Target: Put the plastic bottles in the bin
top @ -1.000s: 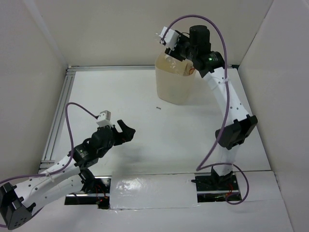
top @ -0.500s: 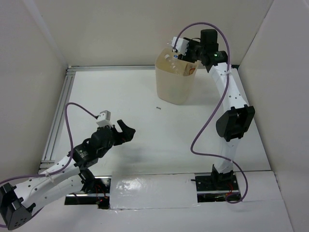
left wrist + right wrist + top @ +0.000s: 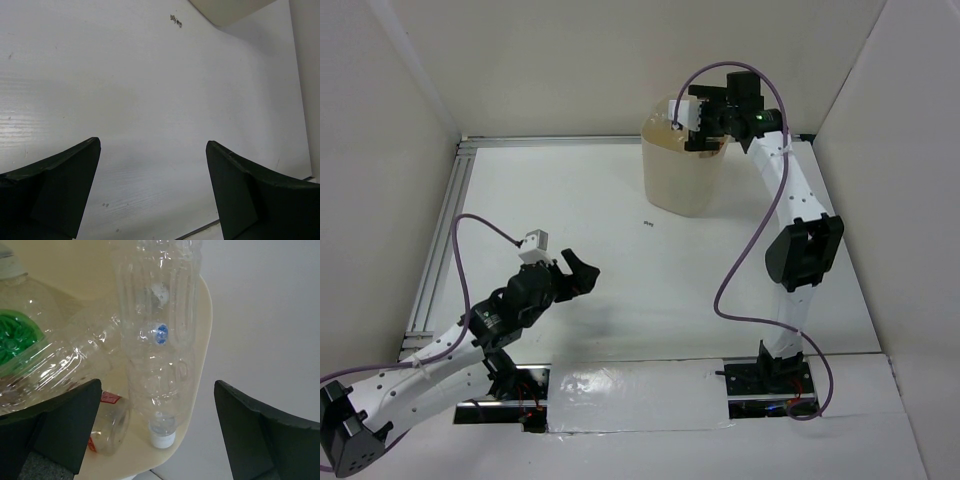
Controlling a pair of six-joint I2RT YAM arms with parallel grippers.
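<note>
Right gripper [image 3: 156, 385]: gaped wide, empty | clear bottle [image 3: 160, 315]: ahead in bin [image 3: 680, 185], lengthwise to it, cap nearest | left gripper [image 3: 152, 145]: wide, far off

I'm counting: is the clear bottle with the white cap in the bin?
In: the clear crinkled plastic bottle lies inside the cream plastic bin.
</note>
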